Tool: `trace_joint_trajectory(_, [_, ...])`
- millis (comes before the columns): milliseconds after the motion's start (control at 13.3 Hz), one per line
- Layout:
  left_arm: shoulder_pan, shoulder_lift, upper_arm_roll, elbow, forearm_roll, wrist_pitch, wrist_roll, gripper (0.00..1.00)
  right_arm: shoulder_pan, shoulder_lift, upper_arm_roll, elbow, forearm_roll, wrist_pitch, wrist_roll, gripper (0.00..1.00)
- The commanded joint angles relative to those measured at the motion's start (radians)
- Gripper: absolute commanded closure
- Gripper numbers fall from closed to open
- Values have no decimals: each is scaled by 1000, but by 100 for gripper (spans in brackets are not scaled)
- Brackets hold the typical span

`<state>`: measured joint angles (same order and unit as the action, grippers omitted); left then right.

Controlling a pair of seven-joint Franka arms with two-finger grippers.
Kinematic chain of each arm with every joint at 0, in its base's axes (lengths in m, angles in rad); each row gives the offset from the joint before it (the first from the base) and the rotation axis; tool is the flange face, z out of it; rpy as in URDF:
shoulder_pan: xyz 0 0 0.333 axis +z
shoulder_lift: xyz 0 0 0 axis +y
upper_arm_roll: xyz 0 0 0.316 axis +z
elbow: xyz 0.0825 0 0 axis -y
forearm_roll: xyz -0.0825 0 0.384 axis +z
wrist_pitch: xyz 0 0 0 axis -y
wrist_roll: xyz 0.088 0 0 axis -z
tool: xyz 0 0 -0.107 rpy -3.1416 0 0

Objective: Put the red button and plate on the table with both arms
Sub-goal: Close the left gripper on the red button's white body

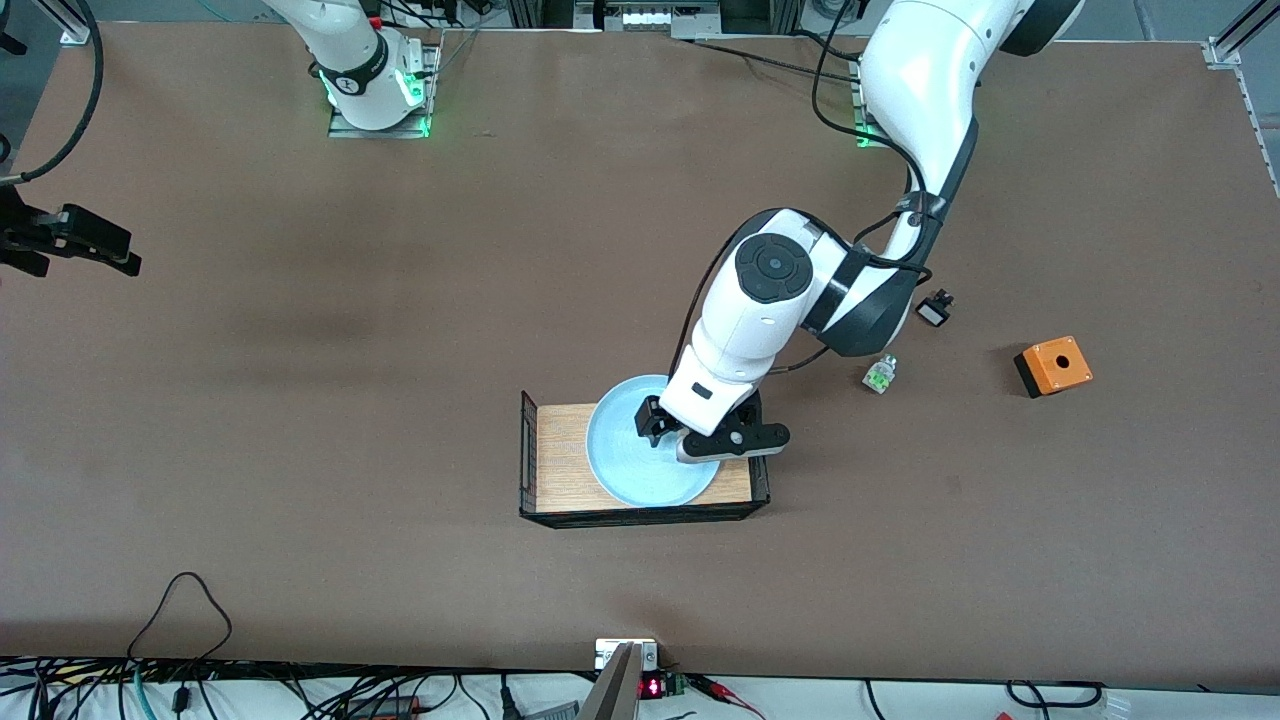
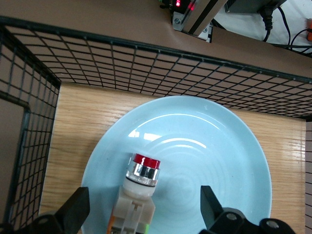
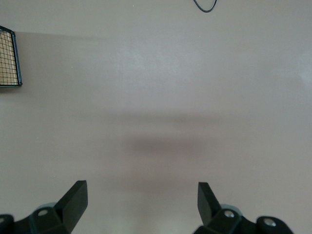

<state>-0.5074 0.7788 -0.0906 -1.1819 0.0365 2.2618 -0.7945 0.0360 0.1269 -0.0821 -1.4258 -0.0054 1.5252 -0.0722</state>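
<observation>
Below your left claw (image 2: 141,207), whose fingers are spread, the red button (image 2: 138,187) lies on the plate (image 1: 625,470); it looks light and slippery, so grip its beige body, while your right claw (image 3: 141,204) waits spread over the bare counter (image 1: 300,400).

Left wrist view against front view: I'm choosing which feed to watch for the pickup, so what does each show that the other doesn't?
Only the left wrist view shows the red button, lying on the plate between the left gripper's open jaws; in the front view the arm hides it. Only the front view shows the right gripper waiting over bare table, plus the green-capped button and orange box. Both show the plate sitting in the wooden tray.
</observation>
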Motion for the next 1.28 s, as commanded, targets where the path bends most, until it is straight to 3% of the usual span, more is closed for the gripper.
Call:
trace_joint_trajectory(0, [-8,10,9,7,22,-1,-25,3,-5,8,4,18,-5,1,9,0])
trace_joint_trajectory(150, [-8,10,9,7,22,-1,-38,9,-5,8,4,18,-5,7,9,0])
trace_joint_trajectory(376, [-8,10,9,7,19,-1,-55,27,-5,10,2,16,-5,7,9,0])
trace_joint_trajectory(526, [-8,8,9,7,20,-1,-58,33,-5,10,2,16,-5,7,9,0])
trace_joint_trajectory(1203, [-11,10,9,2,74,-10,-60,38,-5,10,2,16,-5,15,9,0])
